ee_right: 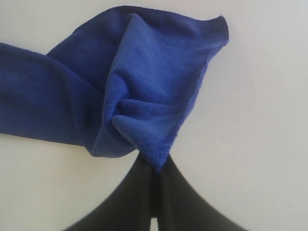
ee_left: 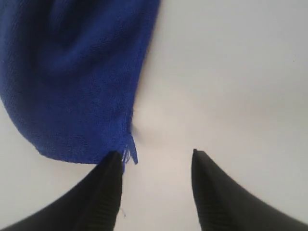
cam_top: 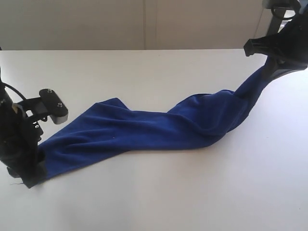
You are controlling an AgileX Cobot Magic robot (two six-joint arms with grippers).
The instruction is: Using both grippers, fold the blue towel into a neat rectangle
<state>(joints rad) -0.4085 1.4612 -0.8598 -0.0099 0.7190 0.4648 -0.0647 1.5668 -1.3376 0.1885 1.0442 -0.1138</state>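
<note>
Around the work, little more than a white table (cam_top: pixel 144 202) showed, with a pale wall (cam_top: pixel 72 24) behind the table's far edge and a vertical seam (cam_top: pixel 145 24) running down that wall. The left arm (cam_top: pixel 17 139), black and hung with cables, stood over the table's near-left part, right at the low end of the cloth. The right arm (cam_top: pixel 288 38) reached in over the table's far-right corner.

The left end effector (ee_left: pixel 154 156) had its two dark fingers (ee_left: pixel 216 192) spread, with mostly bare table between them. One fingertip hovered above the cloth's frayed corner (ee_left: pixel 129 155), which showed just inside the gap. The right end effector (ee_right: pixel 154 168) was pressed together, pinching a bunched corner of the blue towel (cam_top: pixel 144 130).

The towel stretched as one long diagonal band across the middle of the table, from the near-left part up to the far-right corner. Its far-right end was lifted off the table and drawn into a narrow, taut neck. Below that, the cloth swelled into a rumpled hump with deep folds. The near-left half lay flatter on the table, with soft creases and one edge turned up into a low peak. It was deep royal blue, fuzzy and plain, with a thin stitched hem (ee_right: pixel 192 86) along its edge.
</note>
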